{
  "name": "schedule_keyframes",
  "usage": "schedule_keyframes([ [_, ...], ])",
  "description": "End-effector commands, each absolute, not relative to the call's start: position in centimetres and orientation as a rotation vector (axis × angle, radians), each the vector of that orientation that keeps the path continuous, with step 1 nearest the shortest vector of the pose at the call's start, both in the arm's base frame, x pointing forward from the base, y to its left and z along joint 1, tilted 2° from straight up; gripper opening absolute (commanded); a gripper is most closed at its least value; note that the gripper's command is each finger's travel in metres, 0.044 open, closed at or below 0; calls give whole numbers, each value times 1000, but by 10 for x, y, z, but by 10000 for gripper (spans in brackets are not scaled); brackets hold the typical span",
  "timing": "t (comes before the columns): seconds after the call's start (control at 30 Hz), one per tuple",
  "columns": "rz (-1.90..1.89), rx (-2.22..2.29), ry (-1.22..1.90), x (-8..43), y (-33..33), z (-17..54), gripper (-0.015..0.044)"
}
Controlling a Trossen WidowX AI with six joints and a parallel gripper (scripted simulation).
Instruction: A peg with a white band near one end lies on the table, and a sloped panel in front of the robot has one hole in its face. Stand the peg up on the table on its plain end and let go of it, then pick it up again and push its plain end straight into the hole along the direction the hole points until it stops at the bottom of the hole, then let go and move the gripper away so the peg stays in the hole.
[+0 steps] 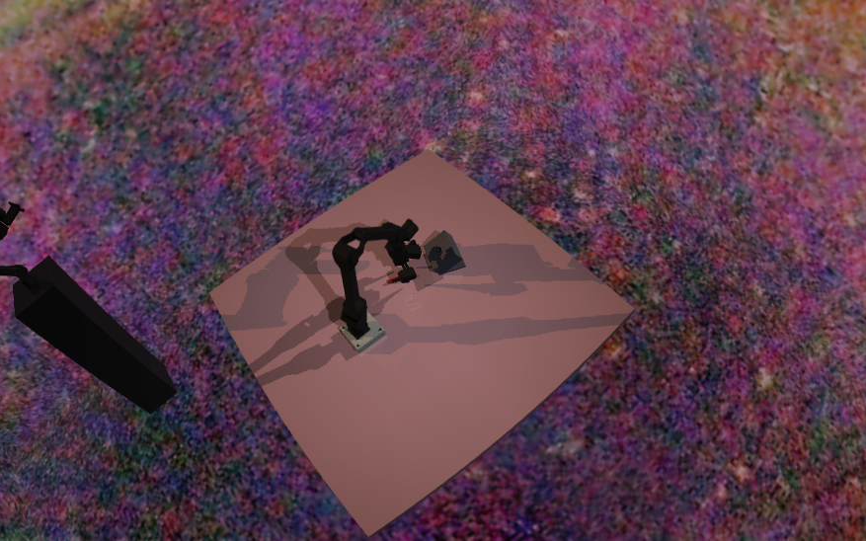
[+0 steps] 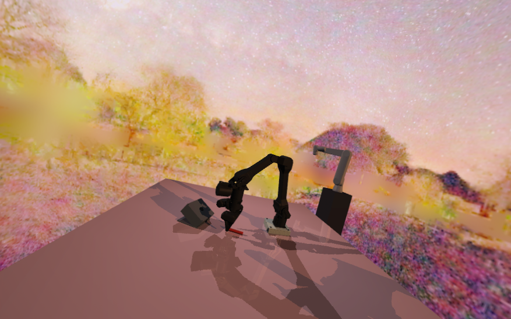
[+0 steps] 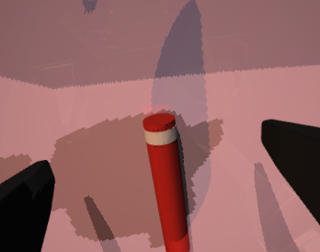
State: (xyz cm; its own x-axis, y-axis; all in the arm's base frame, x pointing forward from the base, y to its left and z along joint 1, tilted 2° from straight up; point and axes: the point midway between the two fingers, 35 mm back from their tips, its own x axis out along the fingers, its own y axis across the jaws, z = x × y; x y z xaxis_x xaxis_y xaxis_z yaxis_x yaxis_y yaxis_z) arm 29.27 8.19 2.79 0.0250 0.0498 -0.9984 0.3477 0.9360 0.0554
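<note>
The red peg [image 1: 392, 278] [image 2: 236, 231] [image 3: 166, 184] lies on its side on the table. Its white band is near the upper end in the wrist view, and its other end runs out of that frame at the bottom. My gripper [image 2: 227, 229] [image 3: 158, 151] is open, low over the peg's banded end, with one finger on each side of the peg and nothing between them touching it. The grey sloped panel block [image 1: 444, 253] [image 2: 196, 213] stands just beyond the gripper. Shadow covers much of its face, and its hole is hard to make out.
The pink table [image 1: 409, 417] [image 2: 102, 269] carries my arm's pale base plate [image 1: 364, 336] [image 2: 277, 227]. A second arm stands on a dark pedestal [image 1: 89, 336] [image 2: 333, 210] off the table. Arm shadows lie across the table top.
</note>
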Motion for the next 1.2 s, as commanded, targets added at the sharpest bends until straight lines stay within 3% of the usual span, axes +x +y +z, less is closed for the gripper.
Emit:
schedule_keyframes([
  [0.0,-248,320,1546,290,81,19,440],
  [0.13,-248,321,1546,290,81,15,440],
  [0.57,-248,321,1546,290,81,15,110],
  [0.83,-248,321,1546,290,81,15,110],
  [1.17,-248,321,1546,290,81,15,51],
])
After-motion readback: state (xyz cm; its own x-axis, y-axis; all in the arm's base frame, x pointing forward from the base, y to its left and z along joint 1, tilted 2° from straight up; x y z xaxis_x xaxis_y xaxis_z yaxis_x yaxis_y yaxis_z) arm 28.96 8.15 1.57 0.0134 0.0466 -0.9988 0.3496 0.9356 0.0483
